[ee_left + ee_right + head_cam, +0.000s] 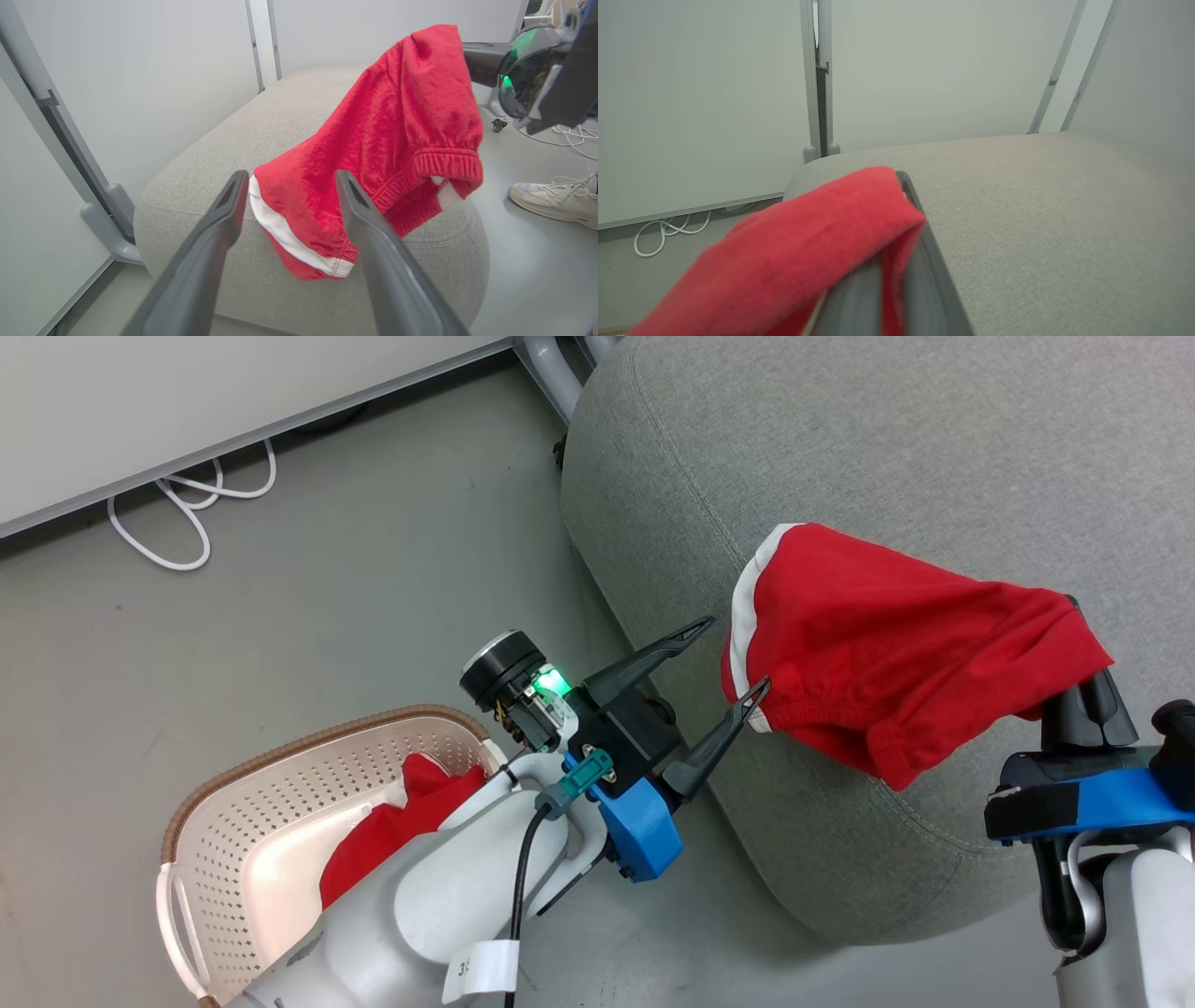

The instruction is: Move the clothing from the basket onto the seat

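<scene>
Over the near edge of the grey seat, the right gripper is pressed together, pinching a red piece of clothing that hangs above the cushion. Just left of it, the left gripper is spread wide and holds nothing. More red cloth lies in the basket on the floor, far left.

two red garments, one basket, one sofa.

Red clothing draped, grey seat behind
</scene>
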Robot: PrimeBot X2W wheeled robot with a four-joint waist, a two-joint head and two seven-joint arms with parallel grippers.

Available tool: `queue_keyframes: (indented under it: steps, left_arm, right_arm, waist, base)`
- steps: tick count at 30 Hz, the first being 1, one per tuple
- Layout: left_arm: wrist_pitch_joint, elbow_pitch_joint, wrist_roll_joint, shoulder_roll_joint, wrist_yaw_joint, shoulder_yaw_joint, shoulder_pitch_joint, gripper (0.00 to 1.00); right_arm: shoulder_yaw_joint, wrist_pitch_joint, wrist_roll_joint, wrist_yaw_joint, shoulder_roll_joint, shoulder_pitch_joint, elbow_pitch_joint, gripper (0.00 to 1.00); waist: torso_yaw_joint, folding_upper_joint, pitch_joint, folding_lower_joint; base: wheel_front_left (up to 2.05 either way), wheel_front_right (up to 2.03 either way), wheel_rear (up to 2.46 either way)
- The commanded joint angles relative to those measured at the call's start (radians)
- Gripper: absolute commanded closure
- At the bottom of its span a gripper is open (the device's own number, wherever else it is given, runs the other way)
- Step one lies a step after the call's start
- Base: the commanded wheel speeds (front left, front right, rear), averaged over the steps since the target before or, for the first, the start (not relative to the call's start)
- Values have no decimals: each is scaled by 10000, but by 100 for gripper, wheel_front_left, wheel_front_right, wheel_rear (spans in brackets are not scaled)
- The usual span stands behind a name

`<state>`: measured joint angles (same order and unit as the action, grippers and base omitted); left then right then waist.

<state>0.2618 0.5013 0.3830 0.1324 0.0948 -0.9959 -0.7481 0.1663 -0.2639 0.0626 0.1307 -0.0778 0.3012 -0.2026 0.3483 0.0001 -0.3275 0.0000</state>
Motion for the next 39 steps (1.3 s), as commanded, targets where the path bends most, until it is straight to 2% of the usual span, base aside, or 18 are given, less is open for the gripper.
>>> queue_keyframes:
  steps: [1, 9, 19, 23, 30, 39]
  left_arm:
    - [47, -40, -34, 28, 4, -14, 83, 0]
    - [47, -113, -6, -32, -3, 15, 116, 0]
    - [43, -327, -162, 206, -140, 262, -350, 0]
    - [-50, -470, -215, 409, -185, 353, -662, 0]
    - [-296, -906, -419, 841, -268, 476, -1340, 0]
    - [-620, -1627, -625, 1385, -449, 662, -1906, 0]
  right_arm:
    - [19, -9, 32, 1, 53, -153, 68, 100]
    - [90, -9, -15, 1, 93, 36, 77, 100]
    - [-104, -9, -27, 1, -506, 1709, 626, 100]
    - [-50, -9, -123, 1, -979, 3011, 875, 100]
    - [1083, -9, -38, 1, -1978, 5459, 1085, 100]
    - [2356, -6, 48, 1, -3289, 7036, 525, 100]
  waist:
    - [44, -1, 3, 0]
    - [69, -1, 48, 0]
    - [-13, -1, -714, 0]
    - [-49, -1, -1425, 0]
    - [-245, -1, -2732, 0]
    - [-429, -1, -4072, 0]
  base:
    - [0, 0, 0]
    - [0, 0, 0]
    - [0, 0, 0]
    - [0, 0, 0]
    - [0, 0, 0]
    - [0, 0, 0]
